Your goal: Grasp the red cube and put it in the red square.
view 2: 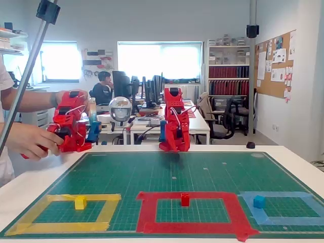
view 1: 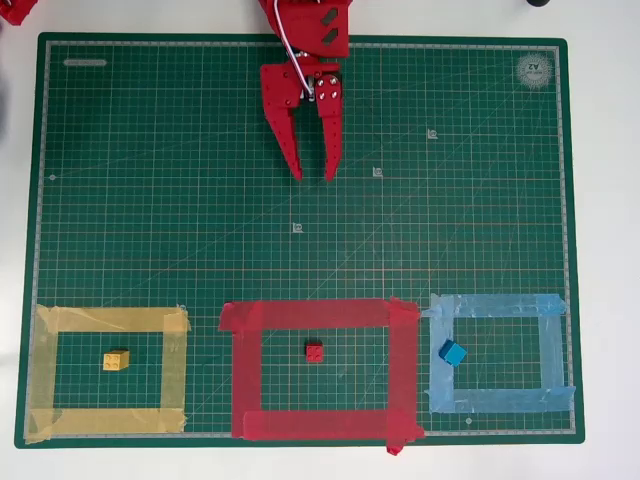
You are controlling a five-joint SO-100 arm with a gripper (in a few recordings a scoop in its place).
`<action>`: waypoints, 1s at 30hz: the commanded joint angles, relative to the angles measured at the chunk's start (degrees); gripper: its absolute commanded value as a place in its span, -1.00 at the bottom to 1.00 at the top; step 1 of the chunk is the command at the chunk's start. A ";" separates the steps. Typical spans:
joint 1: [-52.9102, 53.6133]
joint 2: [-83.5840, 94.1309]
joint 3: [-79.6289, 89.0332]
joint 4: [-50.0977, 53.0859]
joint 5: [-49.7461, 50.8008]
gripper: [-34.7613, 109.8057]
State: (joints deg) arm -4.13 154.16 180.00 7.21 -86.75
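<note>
gripper (view 1: 313,175): upper centre of the overhead view, fingers slightly parted, nothing between them | red cube (view 1: 314,351): lower centre, sitting inside the red square (view 1: 404,365) on the green cutting mat (view 1: 150,200) | yellow cube (view 1: 116,360): lower left | blue cube (view 1: 453,352): lower right

I see a dark green cutting mat (view 1: 200,200) ruled with a pale grid, a red arm with red gripper (view 1: 313,176), red cube (view 1: 314,351) in red square (view 1: 320,315), yellow cube (view 1: 116,360) in yellow tape outline (view 1: 110,320), blue cube (view 1: 453,352) in light blue tape outline (view 1: 495,305), white table (view 1: 605,250).
</note>
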 commanded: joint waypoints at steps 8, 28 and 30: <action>-0.53 16.44 1.05 31.03 0.18 -0.33; 0.00 35.95 1.05 67.06 0.53 -0.33; 0.00 37.09 1.05 68.73 0.35 -0.33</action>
State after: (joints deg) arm -4.13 189.05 180.70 72.60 -86.75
